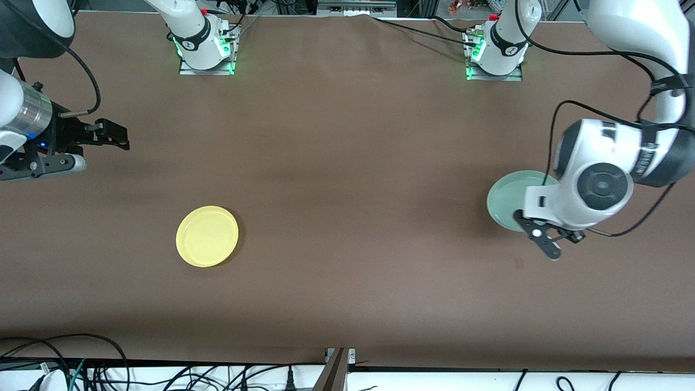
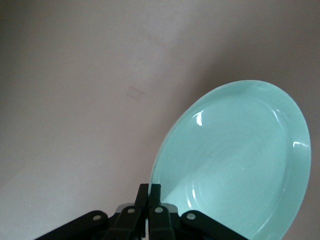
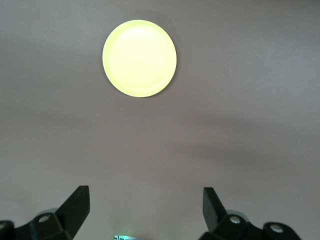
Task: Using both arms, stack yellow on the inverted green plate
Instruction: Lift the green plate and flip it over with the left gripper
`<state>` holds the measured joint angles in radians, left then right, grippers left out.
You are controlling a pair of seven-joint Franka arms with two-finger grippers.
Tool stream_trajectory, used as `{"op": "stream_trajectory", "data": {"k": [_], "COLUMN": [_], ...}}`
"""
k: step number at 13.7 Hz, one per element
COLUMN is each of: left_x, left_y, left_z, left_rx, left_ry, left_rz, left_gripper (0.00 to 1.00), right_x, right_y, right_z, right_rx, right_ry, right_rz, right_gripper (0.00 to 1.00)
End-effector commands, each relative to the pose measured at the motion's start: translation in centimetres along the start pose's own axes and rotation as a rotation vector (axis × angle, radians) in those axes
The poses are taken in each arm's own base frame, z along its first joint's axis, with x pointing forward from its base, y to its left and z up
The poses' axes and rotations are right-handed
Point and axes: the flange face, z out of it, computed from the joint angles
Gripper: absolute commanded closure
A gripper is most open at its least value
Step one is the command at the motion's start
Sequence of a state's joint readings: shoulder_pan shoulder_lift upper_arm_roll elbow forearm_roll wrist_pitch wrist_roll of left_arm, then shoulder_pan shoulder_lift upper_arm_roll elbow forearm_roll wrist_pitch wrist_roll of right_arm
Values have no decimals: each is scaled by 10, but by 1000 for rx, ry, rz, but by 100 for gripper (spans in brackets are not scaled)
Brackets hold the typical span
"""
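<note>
The yellow plate (image 1: 207, 236) lies flat on the brown table toward the right arm's end, hollow side up; it also shows in the right wrist view (image 3: 139, 58). The pale green plate (image 1: 507, 198) is toward the left arm's end, partly hidden under the left arm's wrist. My left gripper (image 1: 525, 221) is shut on its rim (image 2: 150, 192), and the plate (image 2: 235, 160) is tilted, showing its hollow side. My right gripper (image 1: 117, 138) is open and empty (image 3: 145, 202), up in the air over the table's edge at the right arm's end, away from the yellow plate.
The two arm bases (image 1: 206, 49) (image 1: 494, 54) stand along the table's edge farthest from the front camera. Cables hang along the nearest edge (image 1: 163, 374). A small mark (image 1: 519, 263) is on the tablecloth close to the green plate.
</note>
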<state>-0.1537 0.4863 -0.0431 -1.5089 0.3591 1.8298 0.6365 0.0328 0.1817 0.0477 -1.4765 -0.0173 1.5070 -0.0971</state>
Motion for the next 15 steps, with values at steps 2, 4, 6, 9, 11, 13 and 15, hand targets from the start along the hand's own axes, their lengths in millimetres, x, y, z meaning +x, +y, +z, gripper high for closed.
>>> {"op": "stream_trajectory", "data": {"k": [2,4,6,9,11,13,15], "left_x": [64,103,140,178,198,208,216], "left_y": [80,129,186,262,313,341,366], "left_z": [-32,-42,-41,-25,-8,8,9], "left_rx": [128,201,319,475,631,740,773], "left_ry": [-120,-155,-196,-228,-215,-209,-183], "left_rz": [-74,-137,-187,-304,-406,-461,-480], "left_gripper": [100,100,100,100,100,100,100], "right_x": [6,6,6,6,6,6,6], "right_y": [0,0,0,0,0,0,0], "right_z": [-2,-2,-3,-3,-3,-3,-3], "right_rx": [6,7,7,7,6,7,7], "right_ry": [6,6,8,8,8,8,8], "right_rz": [-22,-21,-22,-22,-20,-21,-21], "right_gripper": [0,0,0,0,0,0,0]}}
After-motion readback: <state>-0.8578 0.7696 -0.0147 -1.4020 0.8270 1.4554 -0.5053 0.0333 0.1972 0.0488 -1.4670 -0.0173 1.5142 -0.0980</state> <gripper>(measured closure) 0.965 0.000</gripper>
